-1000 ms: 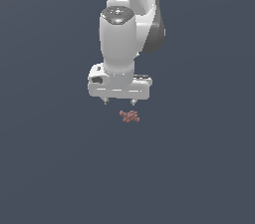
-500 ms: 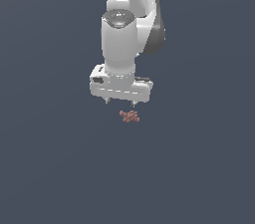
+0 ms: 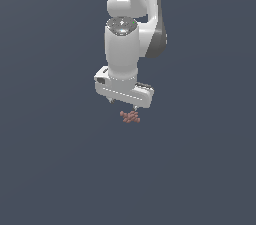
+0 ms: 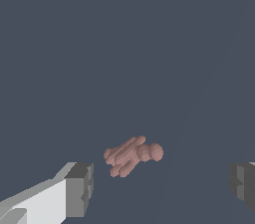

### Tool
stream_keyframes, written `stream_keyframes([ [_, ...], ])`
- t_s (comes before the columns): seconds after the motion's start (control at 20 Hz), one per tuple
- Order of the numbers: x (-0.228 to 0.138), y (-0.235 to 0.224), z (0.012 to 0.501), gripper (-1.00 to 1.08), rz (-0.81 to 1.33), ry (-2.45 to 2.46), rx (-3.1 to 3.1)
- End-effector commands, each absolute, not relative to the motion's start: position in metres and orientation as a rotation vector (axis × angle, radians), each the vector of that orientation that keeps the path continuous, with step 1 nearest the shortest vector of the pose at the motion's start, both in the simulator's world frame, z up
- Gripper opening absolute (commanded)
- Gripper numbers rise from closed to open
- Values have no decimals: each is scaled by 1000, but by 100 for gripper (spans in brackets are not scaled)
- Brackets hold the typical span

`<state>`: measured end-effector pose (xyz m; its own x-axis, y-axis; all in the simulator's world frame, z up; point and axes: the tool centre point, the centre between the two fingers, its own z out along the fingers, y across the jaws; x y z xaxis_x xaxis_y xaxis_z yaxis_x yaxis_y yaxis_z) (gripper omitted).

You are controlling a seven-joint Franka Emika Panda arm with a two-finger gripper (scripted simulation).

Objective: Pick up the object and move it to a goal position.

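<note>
Object (image 4: 132,155), small reddish-brown knobby lump, sits on grey floor between the fingers (image 4: 78,189), touching neither. Gripper (image 3: 123,103) spread wide, pointing straight down, arm upright just above it.

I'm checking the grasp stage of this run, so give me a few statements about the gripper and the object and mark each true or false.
1. The gripper is open. True.
2. The object is clamped between the fingers. False: it lies apart from both, in the gap between them.
3. The object is reddish-brown and much smaller than the gripper. True.
4. In the exterior view the object sits far to the gripper's right. False: it is just under the gripper.
</note>
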<state>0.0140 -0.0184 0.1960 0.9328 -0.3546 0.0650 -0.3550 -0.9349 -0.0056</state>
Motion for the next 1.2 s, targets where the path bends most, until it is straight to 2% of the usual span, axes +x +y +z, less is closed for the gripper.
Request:
stream_keyframes([
  [0.0, 13, -16, 191, 100, 95, -670, 3065],
  [1.15, -3, 1, 152, 100, 34, -1575, 2732],
])
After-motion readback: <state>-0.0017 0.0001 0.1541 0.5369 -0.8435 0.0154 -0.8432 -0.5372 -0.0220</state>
